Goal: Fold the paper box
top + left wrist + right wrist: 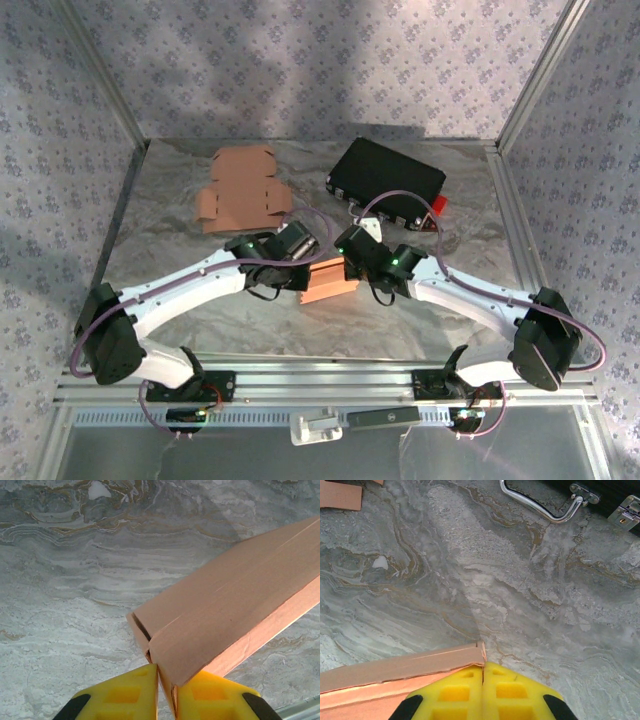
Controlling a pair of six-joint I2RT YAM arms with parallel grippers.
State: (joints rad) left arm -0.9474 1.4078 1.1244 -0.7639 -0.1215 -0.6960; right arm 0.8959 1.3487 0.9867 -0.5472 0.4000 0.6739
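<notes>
Paper box point(328, 282): mid-bench, just in front of both wrists, between the two pincers; long, flattish and tilted, its walls only partly raised.
Box end, left wrist view: two card layers meeting at a corner, with a dark slit between them; not yet tucked.
Left pincer point(165, 680): narrow, yellow pads closing on the lower corner edge of the box.
Right pincer point(483, 672): pads pressed together at the box's other corner, a thin card edge apparently nipped between them.
Done so far: judged partway, main creases made and the sides brought up against each other.
Left to do: likely squaring the body, then tucking end flaps and lid.
Box contents: none visible; interior mostly hidden.
Flat blank point(243, 188): second piece of cut card, unfolded, lying far left, well apart from the pincers.
Black case point(388, 180): far right, lid down, metal handle point(540, 505) and latches facing near; contents hidden.
Red item point(438, 206): small, touching the case's right corner; too small to identify.
Bench point(200, 320): marbled grey surface.
</notes>
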